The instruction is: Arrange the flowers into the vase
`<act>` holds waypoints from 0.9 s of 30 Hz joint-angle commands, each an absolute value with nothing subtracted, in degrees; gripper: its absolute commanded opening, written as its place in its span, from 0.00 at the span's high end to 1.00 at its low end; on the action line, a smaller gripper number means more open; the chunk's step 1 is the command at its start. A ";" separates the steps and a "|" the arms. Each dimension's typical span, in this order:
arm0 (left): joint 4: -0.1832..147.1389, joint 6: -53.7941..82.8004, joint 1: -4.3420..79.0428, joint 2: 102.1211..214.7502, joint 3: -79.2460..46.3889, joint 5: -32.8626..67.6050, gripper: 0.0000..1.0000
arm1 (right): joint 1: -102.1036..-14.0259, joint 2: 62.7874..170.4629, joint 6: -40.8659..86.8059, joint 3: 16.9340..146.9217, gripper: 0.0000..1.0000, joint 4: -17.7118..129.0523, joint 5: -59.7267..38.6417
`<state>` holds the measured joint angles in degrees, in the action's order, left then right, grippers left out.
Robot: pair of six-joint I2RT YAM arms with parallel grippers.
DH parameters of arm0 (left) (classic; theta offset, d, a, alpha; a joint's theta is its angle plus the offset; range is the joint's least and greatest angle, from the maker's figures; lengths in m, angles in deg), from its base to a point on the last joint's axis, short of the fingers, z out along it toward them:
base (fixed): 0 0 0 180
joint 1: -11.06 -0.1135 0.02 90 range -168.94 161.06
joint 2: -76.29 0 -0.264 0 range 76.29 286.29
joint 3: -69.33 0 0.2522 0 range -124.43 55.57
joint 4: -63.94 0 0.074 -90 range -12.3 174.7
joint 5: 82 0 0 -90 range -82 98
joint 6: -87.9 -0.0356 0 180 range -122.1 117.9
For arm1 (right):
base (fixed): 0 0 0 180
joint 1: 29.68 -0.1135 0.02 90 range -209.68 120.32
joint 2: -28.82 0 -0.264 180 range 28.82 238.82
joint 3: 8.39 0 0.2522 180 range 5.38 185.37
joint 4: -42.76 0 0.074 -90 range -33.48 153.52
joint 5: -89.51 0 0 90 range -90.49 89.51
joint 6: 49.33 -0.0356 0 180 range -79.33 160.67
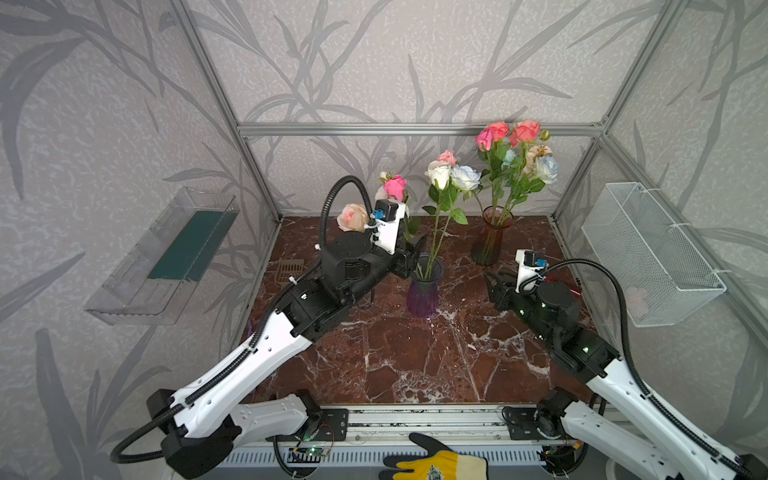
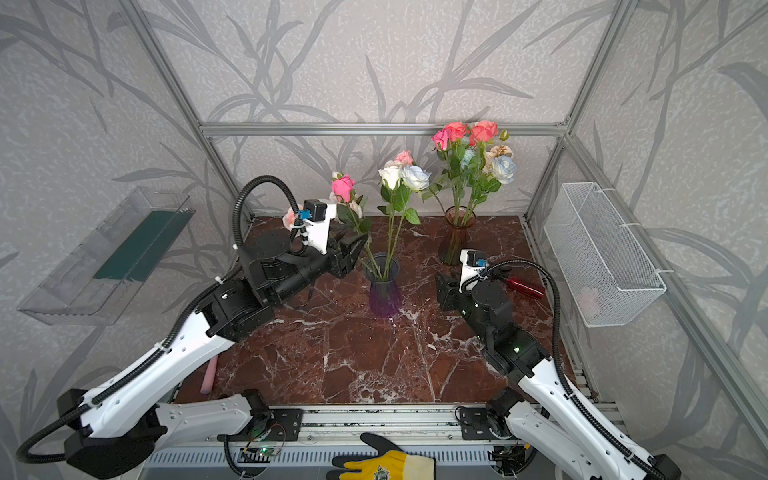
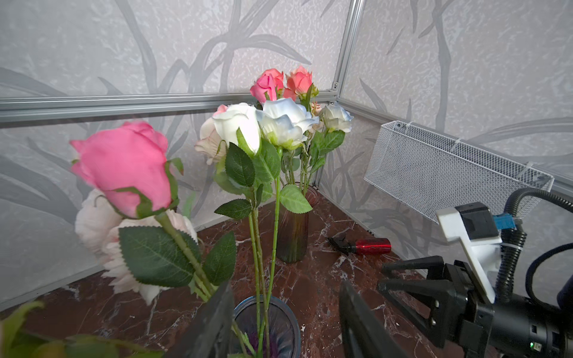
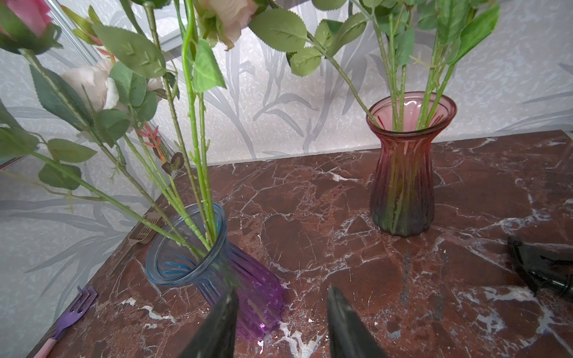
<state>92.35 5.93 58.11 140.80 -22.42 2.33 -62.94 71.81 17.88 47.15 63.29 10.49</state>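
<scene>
Over the middle of the tabletop (image 1: 415, 365), the left arm (image 1: 266, 353) stretches level beside the purple vase (image 1: 423, 295), left pincer (image 3: 285, 291) open; right pincer (image 4: 282, 291) gapes empty.

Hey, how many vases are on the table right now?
2. A purple vase stands in the middle; a reddish vase stands farther back on the right. No other seems hidden.

The pink rose (image 3: 124, 167) is showing blurred in my left wrist view, and its stem is running behind a finger (image 3: 214, 322) of my left claw (image 3: 285, 286), so I am failing to tell whether they are touching. The picture's edge is cropping that claw and the purple vase (image 3: 286, 328). In a top view my left arm (image 1: 353, 266) is covering the stem's lower part. Something pale in the wire basket (image 1: 648, 249) is looking too faint to name.
</scene>
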 commanded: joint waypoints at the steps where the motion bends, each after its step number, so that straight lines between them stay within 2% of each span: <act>1: 102.07 3.23 58.18 137.74 -25.78 -0.33 0.35 | -62.64 71.22 20.77 52.06 0.51 65.43 9.64; 2: 104.24 3.34 58.18 136.60 -26.16 -1.65 0.23 | -62.64 70.88 21.66 53.14 0.48 66.37 9.85; 3: 105.55 3.47 58.23 135.44 -25.89 -3.52 0.03 | -62.67 70.46 22.14 53.82 0.39 67.14 10.38; 9: 108.73 9.52 58.17 122.05 -13.06 -18.55 0.01 | -62.77 66.16 27.77 54.25 0.09 70.53 10.31; 10: 109.11 10.44 58.19 119.72 -10.61 -20.25 0.01 | -62.71 65.35 26.94 53.60 0.01 70.93 11.35; 13: 111.25 11.94 58.17 115.47 -6.04 -24.11 0.01 | -62.70 62.04 24.49 49.07 0.01 67.99 14.47; 17: 114.51 13.83 58.19 113.80 -0.41 -40.35 0.01 | -62.69 60.39 29.28 47.53 0.01 70.91 17.75; 19: 113.58 12.25 58.17 112.59 1.84 -43.51 0.01 | -62.74 60.86 31.34 47.64 0.01 73.17 21.40; 22: 104.61 6.19 58.15 109.28 8.04 -44.31 0.01 | -62.69 58.82 37.81 43.73 0.01 70.45 20.93; 25: 90.07 -4.18 57.84 104.69 17.33 -42.24 0.01 | -62.67 54.84 47.65 34.66 0.01 60.58 18.01; 27: 81.50 -7.52 57.03 101.95 23.00 -44.69 0.01 | -62.71 52.71 47.80 28.74 0.01 52.98 22.53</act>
<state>96.59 0.79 57.76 105.07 18.71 -40.05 -62.94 54.76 40.83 34.13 63.33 19.04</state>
